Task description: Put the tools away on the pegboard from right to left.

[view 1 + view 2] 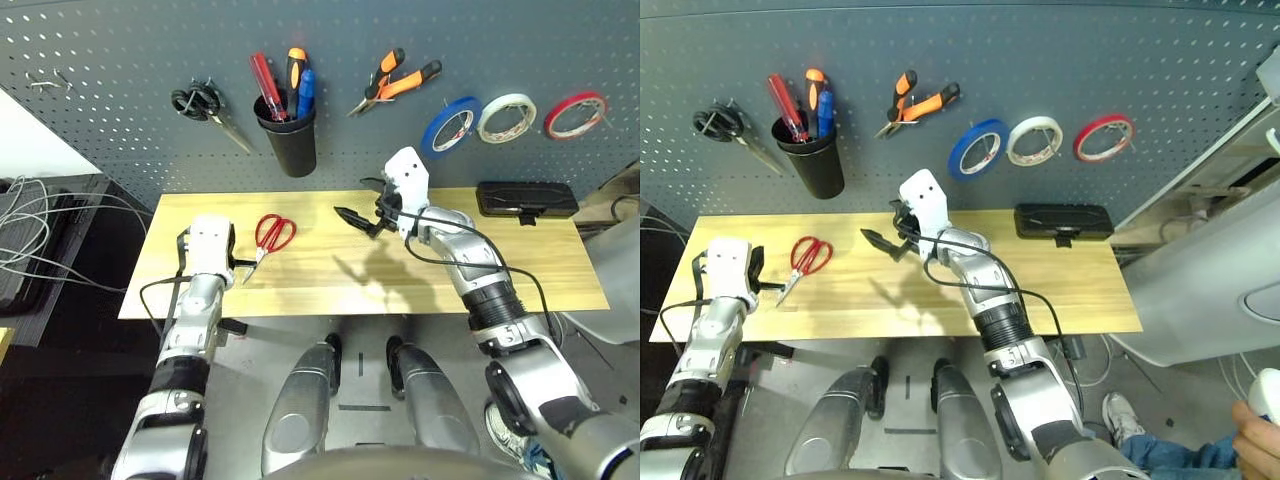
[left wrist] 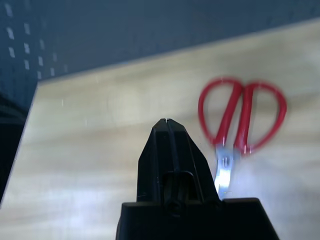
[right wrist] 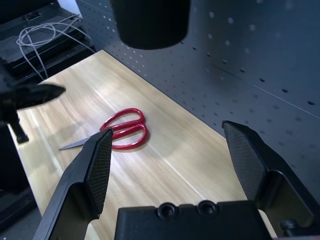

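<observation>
- Lying flat on the pale wooden tabletop (image 1: 420, 275), red-handled steel scissors (image 1: 272, 235) are awaiting hanging.
- Left gripper (image 1: 246, 263) is sitting closed, empty, beside the blade tip; right gripper (image 1: 362, 217) is gaping.
- Nudging the blade is risking sliding.

Legible text: none in any view.
Pegboard (image 1: 120, 60): plain perforated panel across the upper frame; no lettering or numbers.
Tape rolls (image 1: 508, 117): blue, white and red, upper right of the frame; no print readable on rims or cores.
Black cup (image 1: 289, 140): upper centre; unmarked surface.
Tool handles in the cup (image 1: 296, 75): no brand readable.
Black case (image 1: 526, 199): right of centre, at the table's back edge; no label readable.
Red-handled scissors (image 1: 273, 235): left of centre on the table; no marking readable on the blades.
</observation>
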